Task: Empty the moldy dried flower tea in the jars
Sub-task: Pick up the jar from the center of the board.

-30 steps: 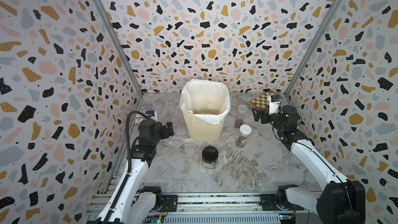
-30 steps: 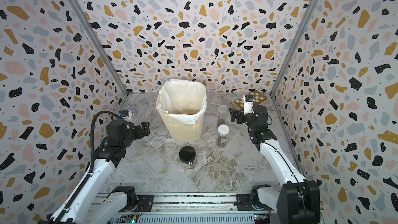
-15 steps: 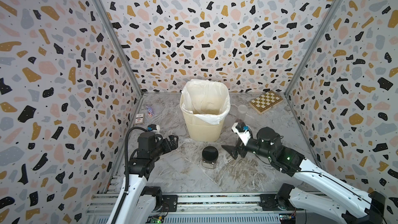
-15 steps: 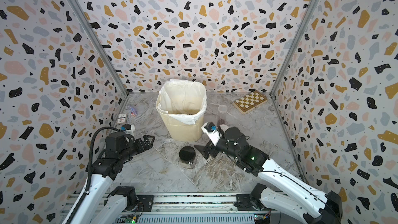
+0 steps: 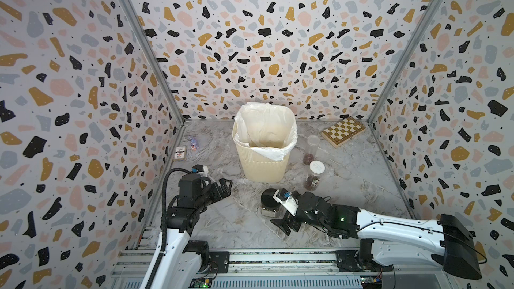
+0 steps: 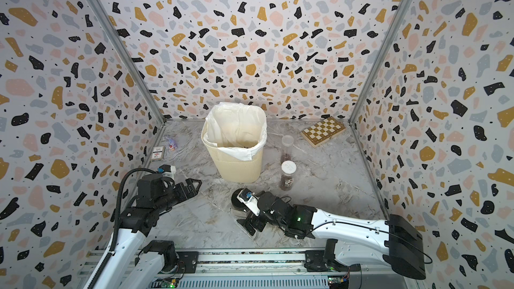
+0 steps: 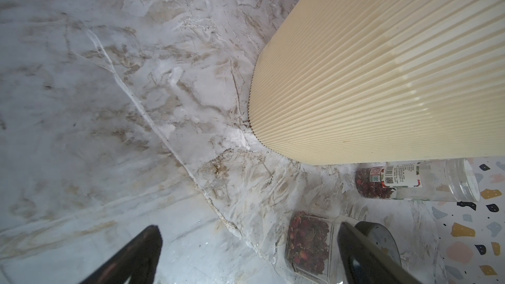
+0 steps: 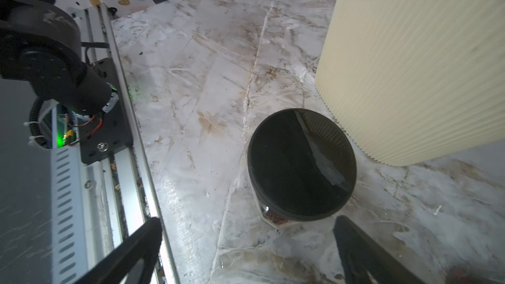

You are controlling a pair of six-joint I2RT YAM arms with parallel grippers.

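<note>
Squat black-lidded jar (image 5: pixel 267 212) is sitting near-centre, on the near side of the ribbed bin (image 5: pixel 264 168). Dried flower tea (image 7: pixel 307 239) is lying shallow inside. Prob. light, rigid, slick-walled, so clamping the body under the lid (image 8: pixel 300 159) looks safest. Right gripper (image 5: pixel 281 226) is hovering just beside it, jaws apart, empty. Left gripper (image 5: pixel 224 186), also apart, is hanging further left. Right wrist cam (image 5: pixel 286 204) is covering part of the jar in both top views. Mould and lid thread aren't showing.

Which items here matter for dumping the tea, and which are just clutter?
Job:
tall clear jar
white-lidded jar
black-lidded jar
dried tea inside the jars
lined bin, likely where the tea goes

Lying about:
chessboard
small card box
small toy, too small to identify
</note>
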